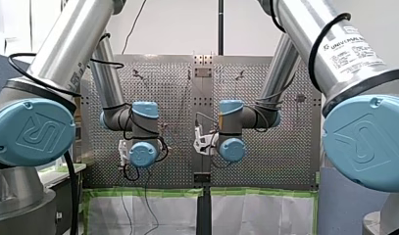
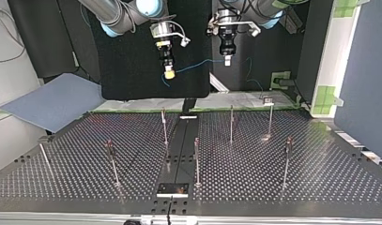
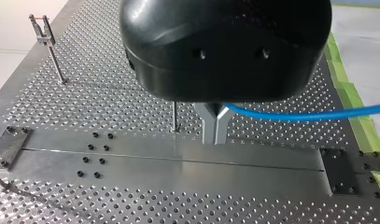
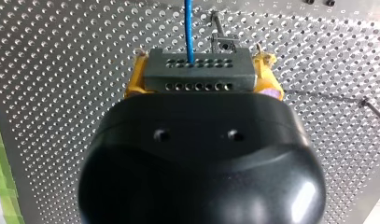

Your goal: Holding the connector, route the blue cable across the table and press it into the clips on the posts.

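In the top view both grippers hang well above the perforated table [image 2: 320, 183]. My right gripper [image 2: 169, 73], with yellow pads, is shut on the grey connector [image 4: 199, 79], whose face shows rows of small holes. The blue cable [image 2: 198, 63] runs from the connector across to my left gripper [image 2: 227, 60]. In the left wrist view the left gripper's metal fingers [image 3: 211, 122] are pressed together on the blue cable [image 3: 309, 114], which leaves sideways. Thin posts with clips stand below, such as one post [image 2: 164, 125] and another post [image 2: 231, 123].
Several more posts stand about the table: a tall post [image 2: 196, 161], an outer post [image 2: 287, 161] and a clip post [image 3: 47, 44]. A clip post [image 4: 223, 43] shows just ahead of the connector. A black plate [image 2: 172, 189] lies at the near edge, a grey sheet [image 2: 52, 101] beside the table.
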